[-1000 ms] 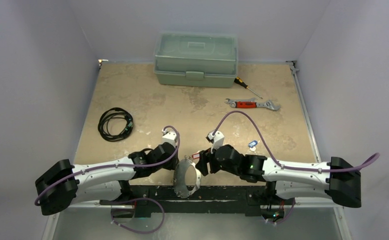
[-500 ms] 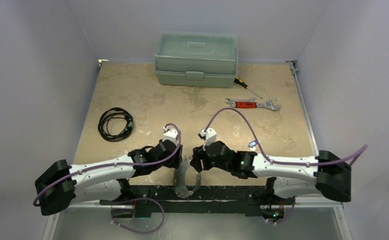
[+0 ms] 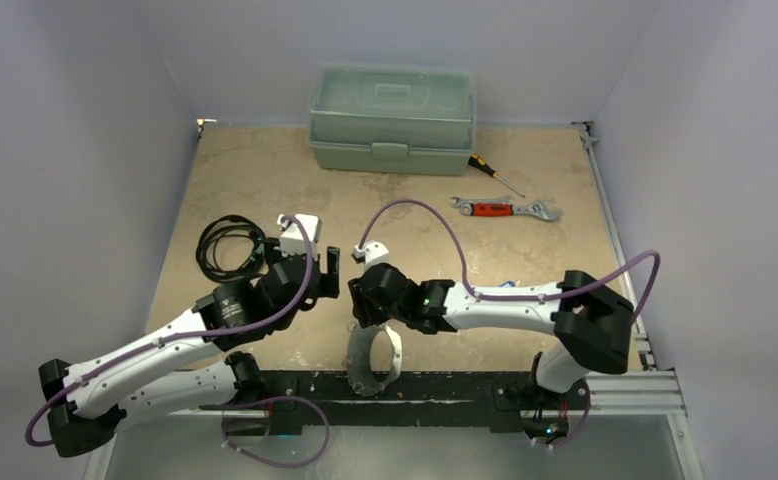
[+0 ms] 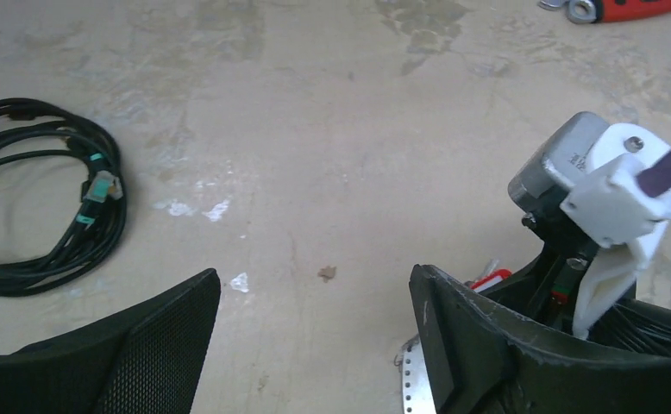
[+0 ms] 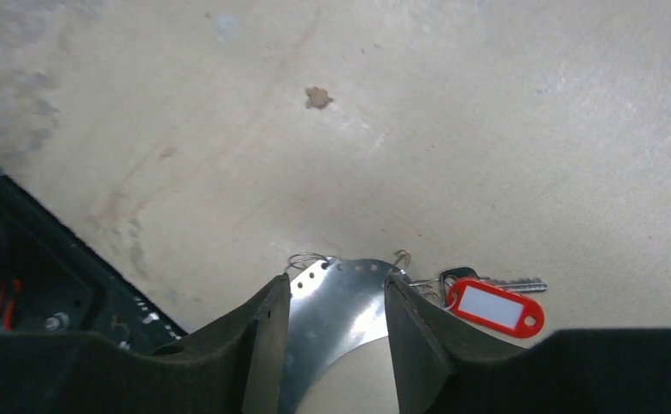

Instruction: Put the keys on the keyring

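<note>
Straddling: right hand (image 5: 334, 297) — fingers (image 5: 259, 349) either side of the perforated metal keyring (image 5: 341, 323), grip uncertain, likely steadying it.
Left hand (image 4: 313, 276): spread, empty.
Red-tagged key (image 5: 494, 308): on counter (image 5: 401, 129), just beside keyring.

R gripper (image 3: 363, 306) over keyring (image 3: 376, 360) far end; L gripper (image 3: 327, 276) nearby.

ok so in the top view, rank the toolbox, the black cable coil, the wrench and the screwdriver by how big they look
Largest to smallest:
1. green toolbox
2. coiled black cable
3. red-handled wrench
4. screwdriver, clearly shorter than the wrench
All lie on the table, so nearness hardly skews this.
</note>
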`<action>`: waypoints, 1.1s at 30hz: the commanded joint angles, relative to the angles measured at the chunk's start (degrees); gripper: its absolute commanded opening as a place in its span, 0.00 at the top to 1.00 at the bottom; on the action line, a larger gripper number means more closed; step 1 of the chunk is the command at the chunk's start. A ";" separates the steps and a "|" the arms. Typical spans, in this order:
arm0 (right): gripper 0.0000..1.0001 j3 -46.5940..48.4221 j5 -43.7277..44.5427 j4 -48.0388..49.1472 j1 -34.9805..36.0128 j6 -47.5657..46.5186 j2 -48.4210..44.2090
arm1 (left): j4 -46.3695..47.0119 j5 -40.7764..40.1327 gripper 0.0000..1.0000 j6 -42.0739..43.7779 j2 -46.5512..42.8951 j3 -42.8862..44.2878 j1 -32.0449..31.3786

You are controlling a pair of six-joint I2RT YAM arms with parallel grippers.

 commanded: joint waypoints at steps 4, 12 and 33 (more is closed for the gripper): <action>0.61 4.68 -0.60 -5.22 -2.87 -0.19 5.47 | -1.99 -7.43 0.19 3.41 -5.57 -1.29 0.34; 0.70 7.96 -2.14 -7.22 -3.92 -1.13 9.45 | -1.97 -6.41 0.19 4.07 -5.30 -1.24 0.34; 0.75 9.70 -3.54 -11.13 -4.28 0.11 11.91 | -1.76 -5.21 0.19 4.57 -5.19 -1.18 0.34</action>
